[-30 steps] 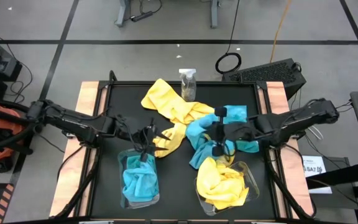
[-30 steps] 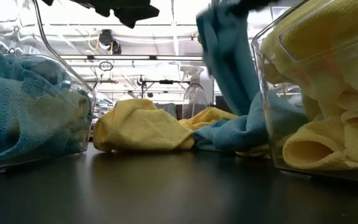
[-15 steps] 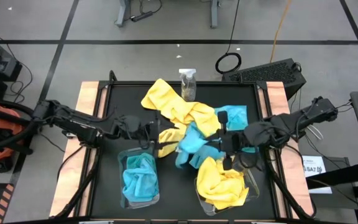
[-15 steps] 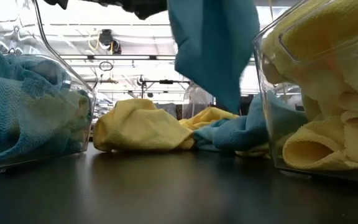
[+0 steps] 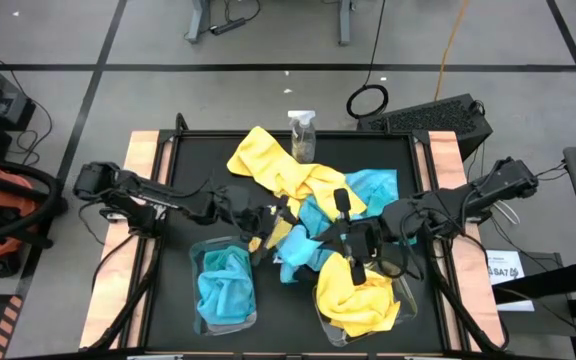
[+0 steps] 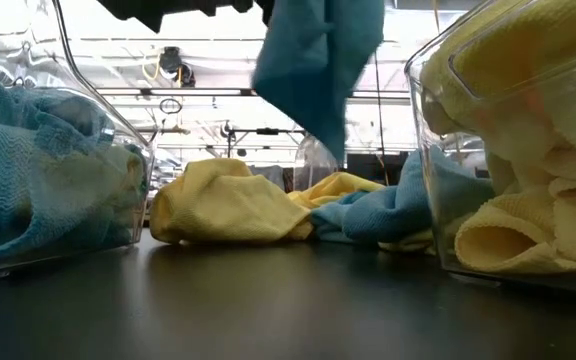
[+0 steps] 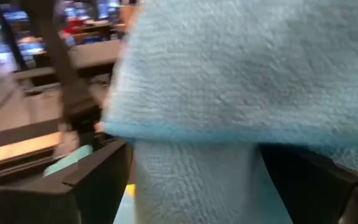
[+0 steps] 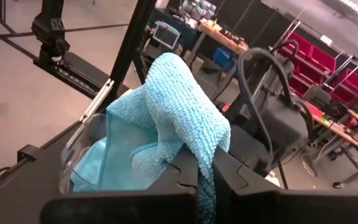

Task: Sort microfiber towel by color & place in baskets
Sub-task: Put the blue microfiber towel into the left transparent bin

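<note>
My right claw [image 5: 318,243] pinches a blue towel [image 5: 296,250] and hangs it over the middle of the counter [image 5: 388,150], between the two tubs. My left claw [image 5: 273,222] is spread wide at about 10 o'clock from that towel, right against its edge. The left tub [image 5: 203,320], at 7 o'clock on the counter, holds blue cloths; the right tub [image 5: 408,295], at 5 o'clock, holds yellow ones. A mixed pile [image 5: 268,165] lies at 12 o'clock beside a spray bottle [image 5: 302,133].
</note>
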`<state>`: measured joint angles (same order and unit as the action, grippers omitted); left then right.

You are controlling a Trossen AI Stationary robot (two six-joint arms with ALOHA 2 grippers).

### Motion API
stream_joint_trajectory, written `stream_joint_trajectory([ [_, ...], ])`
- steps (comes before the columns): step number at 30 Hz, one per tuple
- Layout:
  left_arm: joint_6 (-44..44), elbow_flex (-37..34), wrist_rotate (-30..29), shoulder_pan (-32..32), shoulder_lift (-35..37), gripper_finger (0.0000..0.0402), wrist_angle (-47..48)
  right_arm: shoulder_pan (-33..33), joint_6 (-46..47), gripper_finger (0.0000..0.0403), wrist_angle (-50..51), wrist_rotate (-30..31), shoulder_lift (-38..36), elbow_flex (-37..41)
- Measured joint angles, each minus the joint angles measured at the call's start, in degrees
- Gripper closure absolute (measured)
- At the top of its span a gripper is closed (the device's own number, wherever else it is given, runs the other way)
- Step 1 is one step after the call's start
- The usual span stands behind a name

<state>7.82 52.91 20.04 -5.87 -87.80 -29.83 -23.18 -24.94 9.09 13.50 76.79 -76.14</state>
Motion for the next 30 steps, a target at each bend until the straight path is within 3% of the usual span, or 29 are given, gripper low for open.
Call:
stream_joint_trajectory([
  [3, -0.05, 1.34, 4.96, 0.0, -1.72, 0.0041, -1.58, -0.05, 0.13, 0.0403, 0.25, -0.04, 0.09, 0.0],
  [8, 0.43, 1.97, 5.94, -0.28, -2.15, 0.0067, -1.69, -0.2, 1.4, 0.0402, 1.38, -0.09, 0.12, 0.0],
  [14, 1.68, 1.97, 7.44, -0.26, -2.15, 0.0163, -1.54, -0.2, 1.52, 0.0402, 2.63, 0.02, 0.12, 0.0],
  [24, 4.51, 1.97, 8.35, -0.26, -2.15, 0.0379, -0.79, -0.2, 2.27, 0.04, 3.39, 0.05, 0.12, 0.0],
  [30, 4.7, 1.97, 8.34, -0.26, -2.13, 0.039, -1.69, -0.2, 5.16, 0.0386, 5.48, -0.02, 0.12, 0.0],
])
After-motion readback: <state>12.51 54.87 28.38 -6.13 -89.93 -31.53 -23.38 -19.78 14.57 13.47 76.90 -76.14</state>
